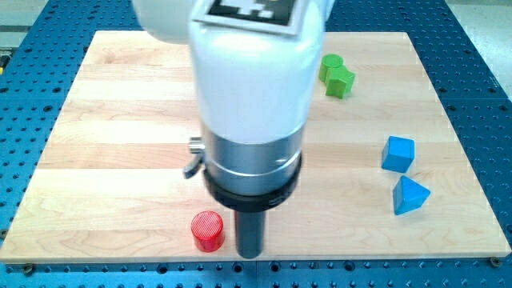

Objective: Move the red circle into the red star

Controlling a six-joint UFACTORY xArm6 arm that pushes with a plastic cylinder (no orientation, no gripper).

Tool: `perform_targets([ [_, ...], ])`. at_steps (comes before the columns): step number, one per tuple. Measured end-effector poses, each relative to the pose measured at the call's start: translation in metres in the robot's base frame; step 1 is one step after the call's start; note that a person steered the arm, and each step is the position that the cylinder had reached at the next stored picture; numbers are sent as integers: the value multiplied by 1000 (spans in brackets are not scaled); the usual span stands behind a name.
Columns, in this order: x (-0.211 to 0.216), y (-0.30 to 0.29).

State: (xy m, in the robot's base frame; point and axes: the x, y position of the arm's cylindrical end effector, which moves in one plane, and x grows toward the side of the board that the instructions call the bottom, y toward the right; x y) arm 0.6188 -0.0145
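The red circle (208, 231) is a short red cylinder standing on the wooden board (120, 120) near its bottom edge. My tip (250, 254) is the lower end of the dark rod, just to the right of the red circle, a small gap apart. The big white and grey arm body (252, 104) fills the middle of the view and hides the board behind it. No red star shows; it may be hidden behind the arm.
Two green blocks (337, 75) sit touching each other near the top right. A blue cube (398, 153) and a blue triangle (410, 196) lie at the right. The board's bottom edge runs just below my tip.
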Motion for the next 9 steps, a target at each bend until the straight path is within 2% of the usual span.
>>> perform_targets([
  [1, -6, -92],
  [2, -66, -112],
  [3, -62, -116],
  [4, -21, -184],
  [5, -78, -184],
  [6, -119, -112],
  [7, -100, -140],
  [8, -53, -119],
  [9, -72, -67],
])
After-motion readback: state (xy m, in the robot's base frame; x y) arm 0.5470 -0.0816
